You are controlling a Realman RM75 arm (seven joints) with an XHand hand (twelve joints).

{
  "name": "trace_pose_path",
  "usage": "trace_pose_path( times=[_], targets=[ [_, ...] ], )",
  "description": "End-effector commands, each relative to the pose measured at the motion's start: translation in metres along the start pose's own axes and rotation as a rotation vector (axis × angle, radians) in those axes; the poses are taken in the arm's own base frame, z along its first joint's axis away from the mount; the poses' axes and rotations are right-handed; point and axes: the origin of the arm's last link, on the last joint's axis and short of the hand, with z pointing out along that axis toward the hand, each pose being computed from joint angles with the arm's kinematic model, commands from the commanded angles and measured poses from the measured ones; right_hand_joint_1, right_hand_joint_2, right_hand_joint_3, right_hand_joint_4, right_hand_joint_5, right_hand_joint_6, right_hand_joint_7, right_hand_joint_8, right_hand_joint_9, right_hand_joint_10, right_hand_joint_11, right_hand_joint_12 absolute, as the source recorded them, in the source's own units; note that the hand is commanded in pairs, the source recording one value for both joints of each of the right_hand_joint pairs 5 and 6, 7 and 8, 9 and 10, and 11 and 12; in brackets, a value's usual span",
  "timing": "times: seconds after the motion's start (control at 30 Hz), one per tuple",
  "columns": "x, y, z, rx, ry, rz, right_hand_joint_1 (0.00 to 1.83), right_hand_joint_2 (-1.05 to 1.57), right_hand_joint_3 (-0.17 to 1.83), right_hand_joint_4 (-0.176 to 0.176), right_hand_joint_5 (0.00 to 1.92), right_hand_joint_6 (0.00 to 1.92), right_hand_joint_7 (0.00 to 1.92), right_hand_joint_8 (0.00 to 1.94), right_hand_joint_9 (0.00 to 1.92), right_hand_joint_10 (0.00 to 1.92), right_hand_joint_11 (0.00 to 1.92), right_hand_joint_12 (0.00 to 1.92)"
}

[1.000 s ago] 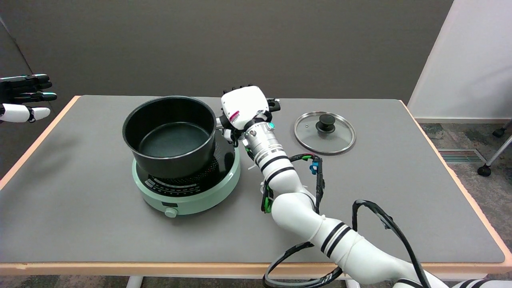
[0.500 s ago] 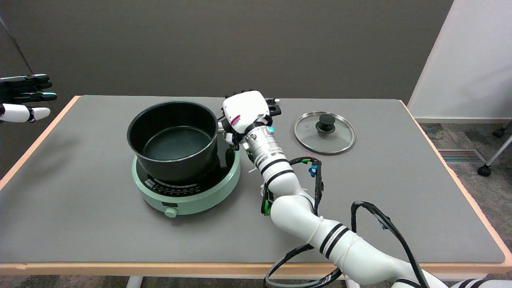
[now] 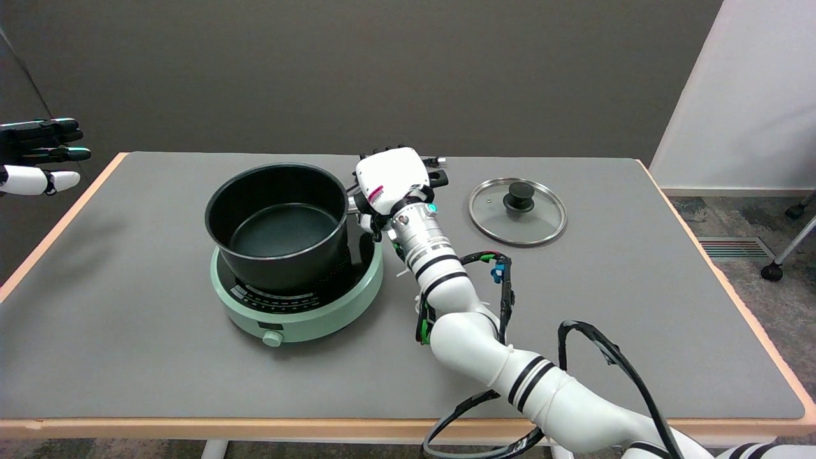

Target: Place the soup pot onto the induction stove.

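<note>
A black soup pot (image 3: 278, 223) stands upright on the mint-green induction stove (image 3: 298, 290) at the table's middle left. Its bottom seems to rest on the stove's black top. The pot's long handle (image 3: 438, 176) points right, and my right hand (image 3: 390, 180) grips it just beside the pot's wall, fingers wrapped around it. Only the handle's black end shows past the hand. The right arm reaches in from the lower right.
A glass lid (image 3: 517, 210) with a black knob lies flat on the grey table (image 3: 127, 331) to the right of my hand. The idle left hand (image 3: 38, 156) hangs in the air at the upper left. Cables loop along the right arm near the front edge.
The pot came down and slightly right onto the stove, with my right hand lowering on its handle. Since half a second ago the movement is very small.
</note>
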Motion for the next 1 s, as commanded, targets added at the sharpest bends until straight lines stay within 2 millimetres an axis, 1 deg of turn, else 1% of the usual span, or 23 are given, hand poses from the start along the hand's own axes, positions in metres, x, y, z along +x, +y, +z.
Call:
trace_pose_path(
  times=[0.03,0.53,0.77,0.9,1.0],
  targets=[
    [-0.0013,-0.0006,0.001,-0.001,-0.002,-0.003,0.97,1.27,0.57,-0.093,1.64,1.64,1.64,1.64,1.64,1.64,1.64,1.64],
    [-0.0018,-0.0001,0.0014,-0.002,-0.003,-0.003,0.97,1.24,0.57,-0.095,1.57,1.57,1.57,1.57,1.57,1.57,1.57,1.57],
    [-0.0011,-0.0003,0.0014,-0.002,-0.001,-0.002,0.98,1.19,0.62,-0.09,1.48,1.48,1.48,1.48,1.48,1.48,1.48,1.48],
    [-0.0009,0.0001,0.0007,-0.003,0.001,-0.002,0.99,1.14,0.68,-0.082,1.42,1.42,1.42,1.42,1.42,1.42,1.42,1.42],
    [-0.0004,0.0005,0.0,-0.006,0.004,-0.002,0.99,1.12,0.7,-0.079,1.4,1.4,1.4,1.4,1.4,1.4,1.4,1.4]
  ],
)
